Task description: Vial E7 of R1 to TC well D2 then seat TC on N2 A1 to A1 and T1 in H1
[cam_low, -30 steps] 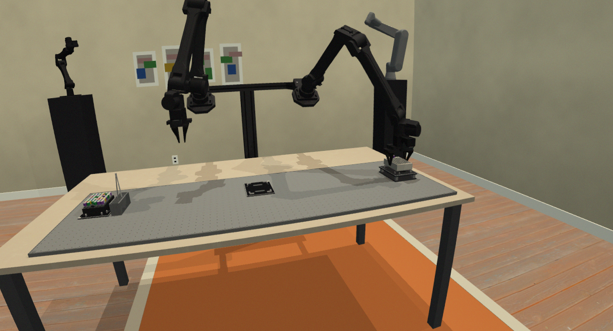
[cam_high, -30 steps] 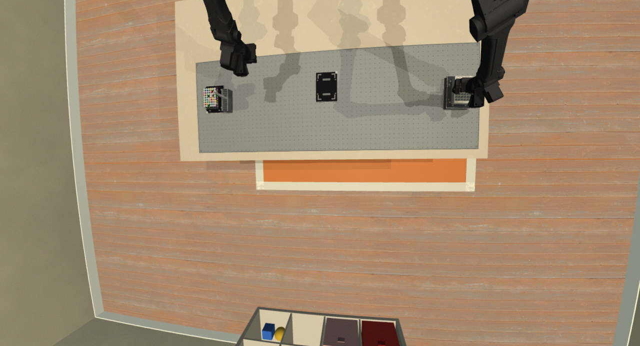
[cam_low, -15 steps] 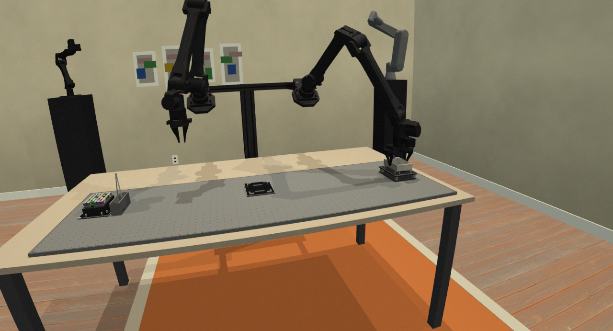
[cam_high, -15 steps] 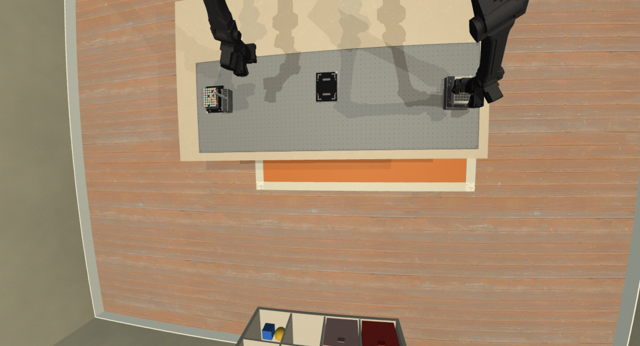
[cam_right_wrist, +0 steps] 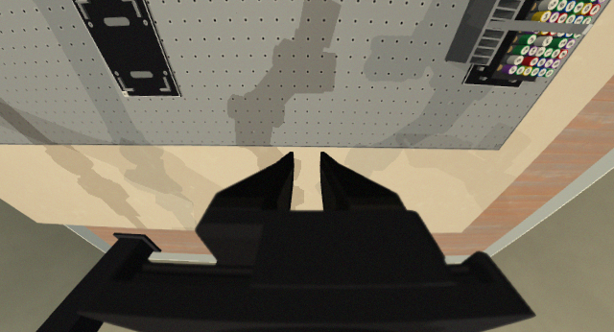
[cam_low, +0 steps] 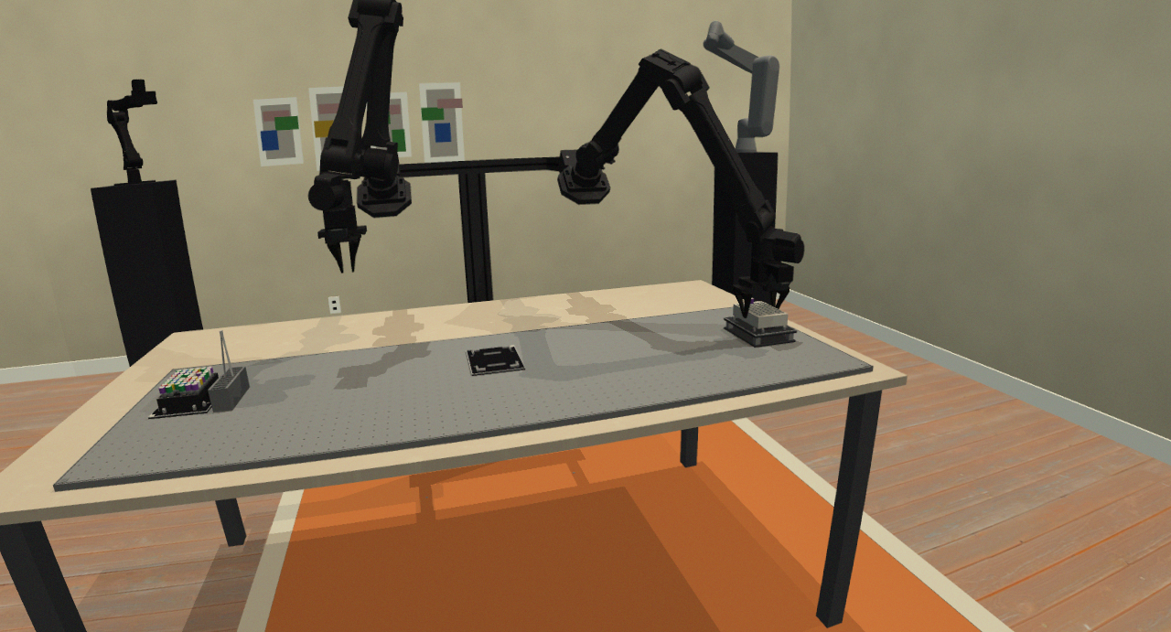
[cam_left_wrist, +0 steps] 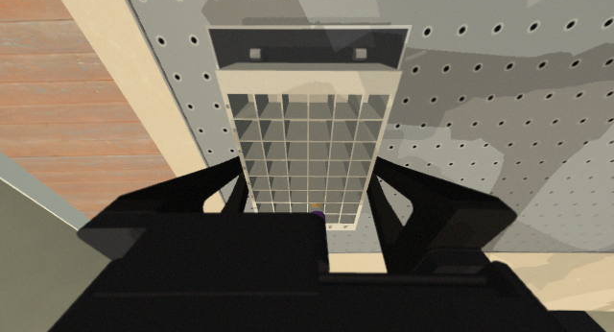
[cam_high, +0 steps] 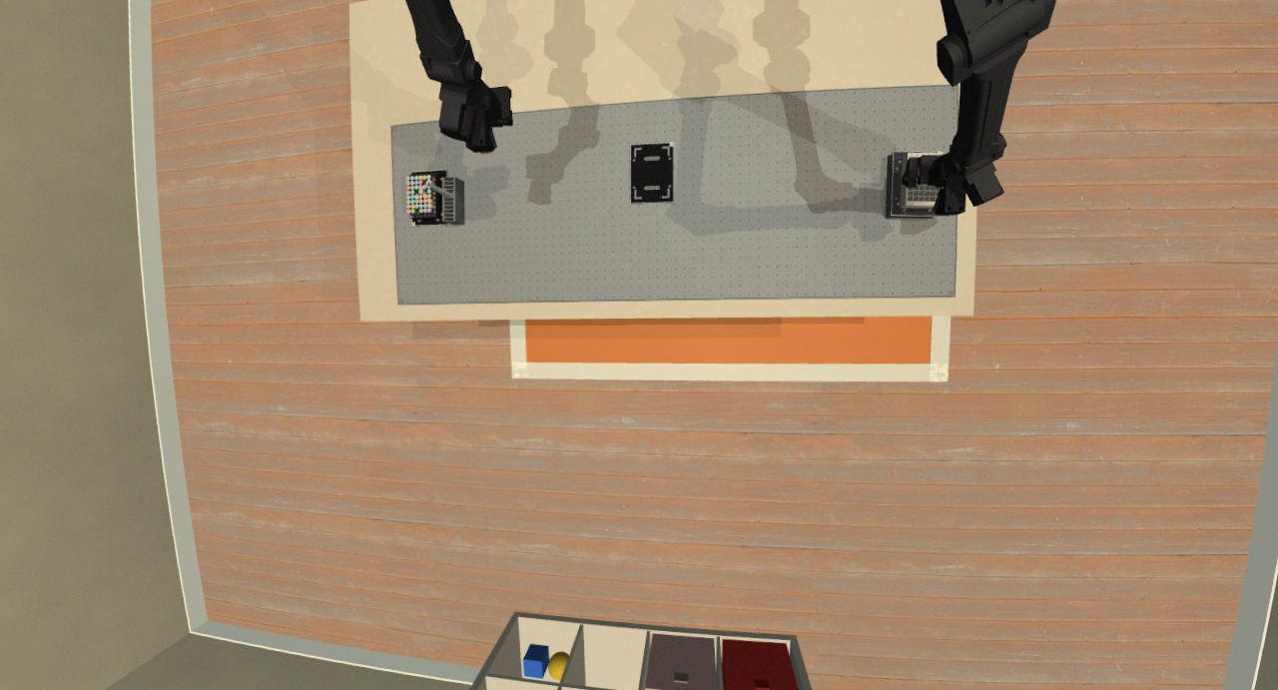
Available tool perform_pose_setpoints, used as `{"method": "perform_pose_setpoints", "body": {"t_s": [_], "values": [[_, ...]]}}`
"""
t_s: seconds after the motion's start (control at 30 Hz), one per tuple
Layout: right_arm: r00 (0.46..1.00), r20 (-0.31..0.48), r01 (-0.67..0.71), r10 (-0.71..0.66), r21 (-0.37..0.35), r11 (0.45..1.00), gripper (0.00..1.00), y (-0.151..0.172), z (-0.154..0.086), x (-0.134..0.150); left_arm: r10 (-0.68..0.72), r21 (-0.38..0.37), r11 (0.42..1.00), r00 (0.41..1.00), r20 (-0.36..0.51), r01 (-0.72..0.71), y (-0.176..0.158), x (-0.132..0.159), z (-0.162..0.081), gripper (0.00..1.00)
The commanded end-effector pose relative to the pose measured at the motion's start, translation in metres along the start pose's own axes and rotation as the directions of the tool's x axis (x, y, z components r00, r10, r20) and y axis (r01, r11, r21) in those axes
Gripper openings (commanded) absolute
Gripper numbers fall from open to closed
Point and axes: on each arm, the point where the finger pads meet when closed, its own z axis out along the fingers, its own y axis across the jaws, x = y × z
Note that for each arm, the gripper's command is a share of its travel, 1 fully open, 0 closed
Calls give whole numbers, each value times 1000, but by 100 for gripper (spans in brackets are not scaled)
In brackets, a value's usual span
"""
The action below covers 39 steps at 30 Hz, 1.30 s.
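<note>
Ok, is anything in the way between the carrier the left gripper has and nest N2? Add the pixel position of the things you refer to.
Nothing visible. The left gripper (cam_high: 931, 184) (cam_low: 763, 307) (cam_left_wrist: 307, 159) has the carrier (cam_high: 920, 200) (cam_low: 772, 322) (cam_left_wrist: 307, 83) right over the nest (cam_high: 895, 185) (cam_low: 759, 337) (cam_left_wrist: 307, 46), with no loose thing showing between. The carrier's underside is hidden, so I can't tell whether it's fully seated.
</note>
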Motion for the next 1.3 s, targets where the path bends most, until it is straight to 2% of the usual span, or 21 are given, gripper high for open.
{"method": "perform_pose_setpoints", "body": {"t_s": [0.0,0.47,0.5,0.67,1.27], "values": [[1000,16,-6,6,6,1000,24,-2,-3,-9,5,-8,1000,1000,21,-5,1,-14,4,0],[1000,16,-6,6,6,1000,24,-2,-3,-9,2,-6,1000,1000,16,-2,2,-12,9,0],[1000,16,-6,6,6,1000,24,-2,-3,-9,3,-10,1000,1000,21,-2,2,-14,2,0],[1000,16,-6,6,6,1000,24,-2,-3,-9,2,-5,1000,1000,15,-2,1,-11,9,0],[1000,16,-6,6,6,1000,24,-2,-3,-9,4,-6,1000,1000,19,-4,1,-14,11,0]]}}
